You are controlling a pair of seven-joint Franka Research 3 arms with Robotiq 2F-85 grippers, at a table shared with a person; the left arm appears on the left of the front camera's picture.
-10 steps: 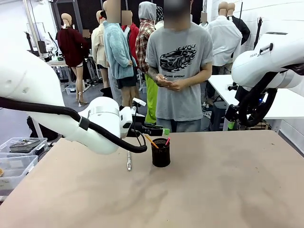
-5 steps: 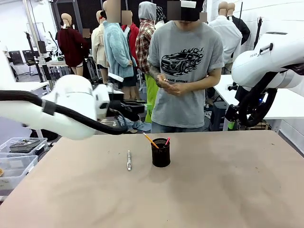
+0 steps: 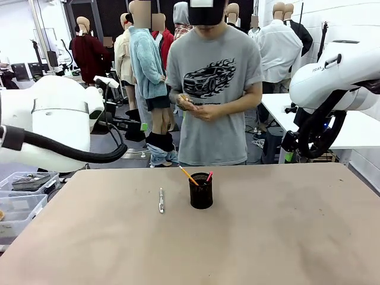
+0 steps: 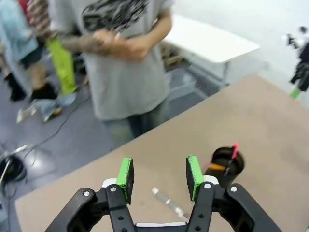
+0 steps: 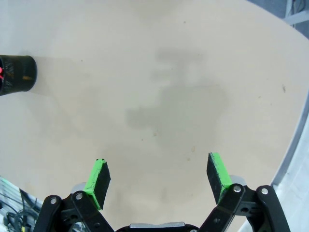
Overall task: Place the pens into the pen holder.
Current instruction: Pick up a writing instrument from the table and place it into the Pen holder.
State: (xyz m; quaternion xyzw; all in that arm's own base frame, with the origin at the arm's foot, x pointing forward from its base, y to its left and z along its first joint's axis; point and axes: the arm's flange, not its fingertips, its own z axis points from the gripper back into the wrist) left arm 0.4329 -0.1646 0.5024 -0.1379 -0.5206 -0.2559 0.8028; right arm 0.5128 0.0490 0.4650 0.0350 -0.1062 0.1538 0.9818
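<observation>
Pen holder [image 3: 201, 191], near far edge of counter [image 3: 285, 237]: pencil [image 3: 187, 174] and red-tipped pen [image 3: 209, 176] in. Silver pen [image 3: 161, 200] flat beside it, outstanding. Left claw [image 4: 159, 171] part-open, right claw [image 5: 159, 176] wide, empty.

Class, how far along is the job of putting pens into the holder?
Done: the orange pen and the pink-ended pen stand in the pen holder. In hand: nothing; the left pincer hangs open and empty. Left: the silver pen lies on the table beside the holder.
</observation>
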